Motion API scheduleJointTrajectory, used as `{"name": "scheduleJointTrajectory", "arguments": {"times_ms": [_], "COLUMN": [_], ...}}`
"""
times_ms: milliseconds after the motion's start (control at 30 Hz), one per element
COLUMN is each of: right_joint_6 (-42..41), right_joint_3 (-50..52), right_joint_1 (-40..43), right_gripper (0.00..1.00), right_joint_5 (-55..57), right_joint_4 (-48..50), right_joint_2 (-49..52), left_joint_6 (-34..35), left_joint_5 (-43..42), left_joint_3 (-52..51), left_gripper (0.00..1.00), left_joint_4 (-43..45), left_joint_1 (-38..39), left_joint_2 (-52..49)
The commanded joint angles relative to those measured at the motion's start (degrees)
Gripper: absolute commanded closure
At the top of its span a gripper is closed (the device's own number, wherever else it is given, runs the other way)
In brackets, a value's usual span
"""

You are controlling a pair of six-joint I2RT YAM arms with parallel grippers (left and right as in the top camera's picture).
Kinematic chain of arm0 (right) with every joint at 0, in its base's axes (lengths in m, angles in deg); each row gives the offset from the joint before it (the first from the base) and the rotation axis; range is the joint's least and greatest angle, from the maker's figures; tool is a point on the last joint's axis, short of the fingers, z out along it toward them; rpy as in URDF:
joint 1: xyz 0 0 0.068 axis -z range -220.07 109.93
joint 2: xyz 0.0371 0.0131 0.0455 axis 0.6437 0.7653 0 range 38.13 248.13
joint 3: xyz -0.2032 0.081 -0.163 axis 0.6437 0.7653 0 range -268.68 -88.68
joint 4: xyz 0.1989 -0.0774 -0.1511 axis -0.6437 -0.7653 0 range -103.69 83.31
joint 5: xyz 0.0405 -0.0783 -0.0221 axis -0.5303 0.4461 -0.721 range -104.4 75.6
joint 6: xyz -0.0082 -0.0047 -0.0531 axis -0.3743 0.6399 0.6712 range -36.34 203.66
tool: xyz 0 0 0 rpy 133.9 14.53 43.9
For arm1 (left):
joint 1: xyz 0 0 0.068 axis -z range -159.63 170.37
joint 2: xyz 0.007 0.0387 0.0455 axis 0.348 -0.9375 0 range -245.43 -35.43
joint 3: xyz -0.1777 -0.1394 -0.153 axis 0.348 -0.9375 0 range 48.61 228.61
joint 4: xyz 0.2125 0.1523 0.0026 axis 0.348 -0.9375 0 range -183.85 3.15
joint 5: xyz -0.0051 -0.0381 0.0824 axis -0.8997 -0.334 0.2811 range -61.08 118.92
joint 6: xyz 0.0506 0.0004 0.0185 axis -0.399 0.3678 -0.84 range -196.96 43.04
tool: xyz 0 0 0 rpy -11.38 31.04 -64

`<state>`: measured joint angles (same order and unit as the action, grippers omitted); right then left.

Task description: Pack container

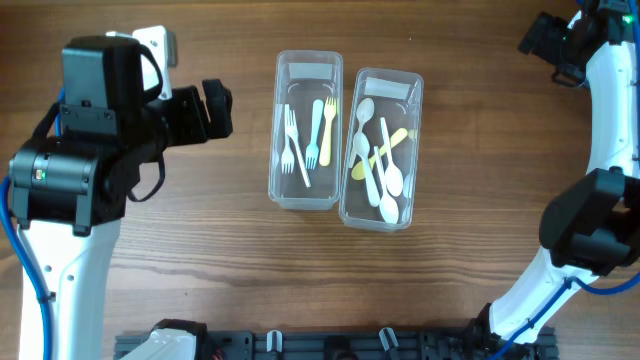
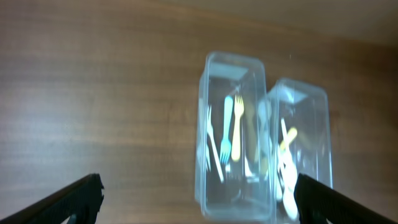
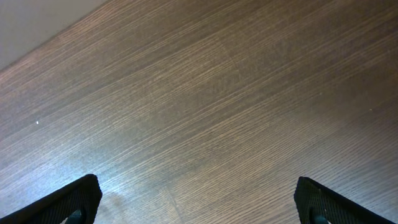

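Observation:
Two clear plastic containers stand side by side mid-table. The left container holds forks: white, blue and yellow. The right container holds white and yellow spoons. Both show in the left wrist view, the fork container and the spoon container. My left gripper is open and empty, left of the fork container and pointing at it; its fingertips frame the view. My right gripper is open and empty at the far right back corner, over bare wood.
The wooden table runs all round the containers. A black rail lies along the front edge. The right arm's white links stand at the right side.

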<state>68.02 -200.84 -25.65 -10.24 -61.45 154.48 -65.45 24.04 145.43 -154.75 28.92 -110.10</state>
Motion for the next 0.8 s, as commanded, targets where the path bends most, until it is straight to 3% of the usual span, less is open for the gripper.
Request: {"name": "scheduleJointTrajectory", "arguments": {"times_ms": [0,133,400,767], "right_joint_6": [-1.01,-1.03,-1.01,-1.03], "right_joint_3": [0.17,0.17,0.17,0.17], "right_joint_1": [-0.31,-0.31,-0.31,-0.31], "right_gripper": [0.00,0.00,0.00,0.00], "right_joint_5": [0.98,0.98,0.98,0.98], "right_joint_4": [0.15,0.15,0.15,0.15], "right_joint_2": [0.55,0.55,0.55,0.55], "left_joint_6": [0.46,-4.26,-5.03,1.42], "left_joint_5": [4.46,5.49,6.34,6.45], "left_joint_3": [-2.03,-9.35,-43.98,-76.04], "left_gripper": [0.00,0.00,0.00,0.00], "left_joint_4": [6.16,15.82,44.59,61.35], "left_joint_1": [-0.09,-0.11,-3.50,-8.22], "left_joint_2": [0.92,4.74,25.79,49.81]}}
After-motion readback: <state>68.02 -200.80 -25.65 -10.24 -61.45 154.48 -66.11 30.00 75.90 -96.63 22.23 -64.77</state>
